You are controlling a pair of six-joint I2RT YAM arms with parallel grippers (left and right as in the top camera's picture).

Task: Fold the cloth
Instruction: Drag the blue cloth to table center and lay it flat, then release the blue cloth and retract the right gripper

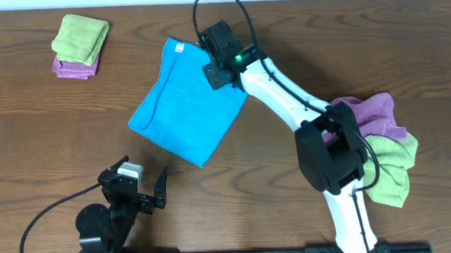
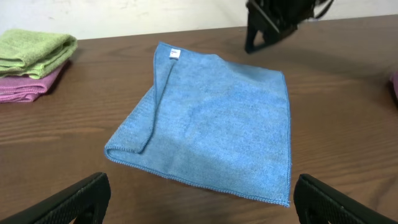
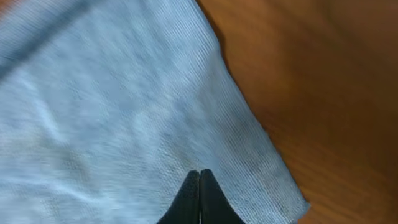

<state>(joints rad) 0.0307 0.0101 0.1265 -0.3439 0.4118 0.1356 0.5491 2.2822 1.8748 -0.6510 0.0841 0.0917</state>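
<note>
Viewing from overhead, the cloth [image 1: 186,105] lies flat on the table [image 1: 43,134], set diagonally, ahead of the left gripper [image 1: 144,180] and well apart from it. The left fingers are spread apart and hold nothing. The right gripper [image 1: 216,54] sits at the cloth's far edge, just beside the right corner, away from the white tag [image 1: 178,47]. Whether its fingers are apart or together cannot be told from this view. A lime-green cloth [image 1: 80,37] is stacked on a purple cloth [image 1: 74,70], far from both sets of fingers. A loose pile of cloths [image 1: 382,142] lies beside the right arm's base.

Left wrist view: both left fingers [image 2: 68,202] appear at the bottom corners of the frame, wide apart, with bare table between them. The cloth lies just beyond the fingertips, not touching them. It is doubled over, with one layer folded along its left side and the tag at the far corner. The right gripper is visible past the far edge.

Right wrist view: the right fingertips [image 3: 193,193] are pressed together, tip against tip, with no cloth visible between them. The cloth fills the area beneath and ahead of them, and one of its corners lies just right of the fingertips, next to bare table. This view is blurred.
</note>
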